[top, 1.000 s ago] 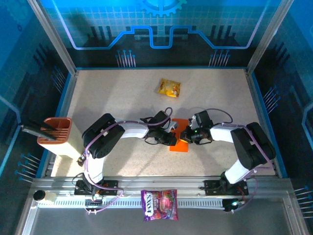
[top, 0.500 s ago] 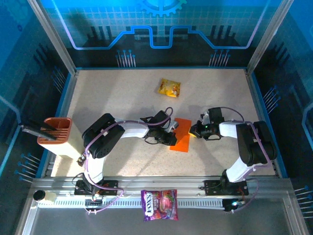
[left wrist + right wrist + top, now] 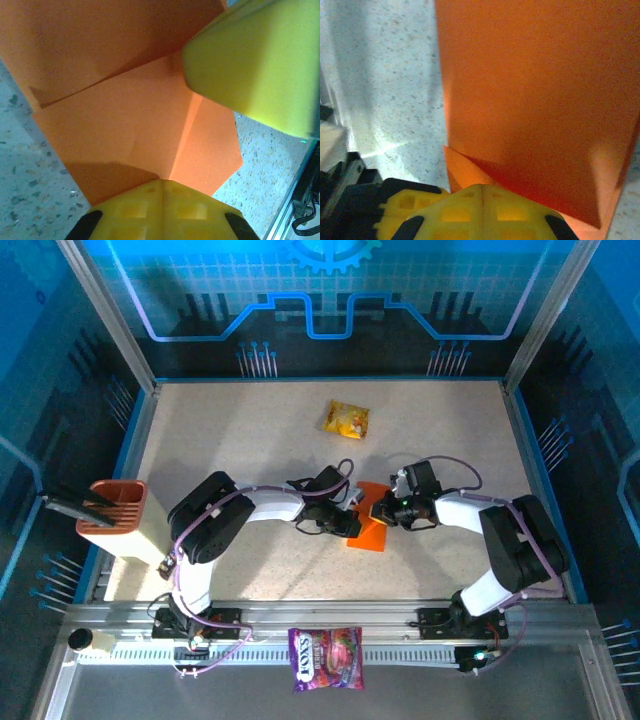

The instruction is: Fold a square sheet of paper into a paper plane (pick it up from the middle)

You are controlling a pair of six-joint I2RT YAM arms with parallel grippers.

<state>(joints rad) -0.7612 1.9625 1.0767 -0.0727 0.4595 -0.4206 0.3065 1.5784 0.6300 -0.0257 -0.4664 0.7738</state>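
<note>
Two hands are meeting at the orange sheet of paper [image 3: 372, 534], which is lying partly folded near the middle of the desk [image 3: 230, 440]. The left hand [image 3: 350, 518] is pinching its left edge, fingers together; the right hand [image 3: 385, 508], also closed, is moving just above its right side.
</note>
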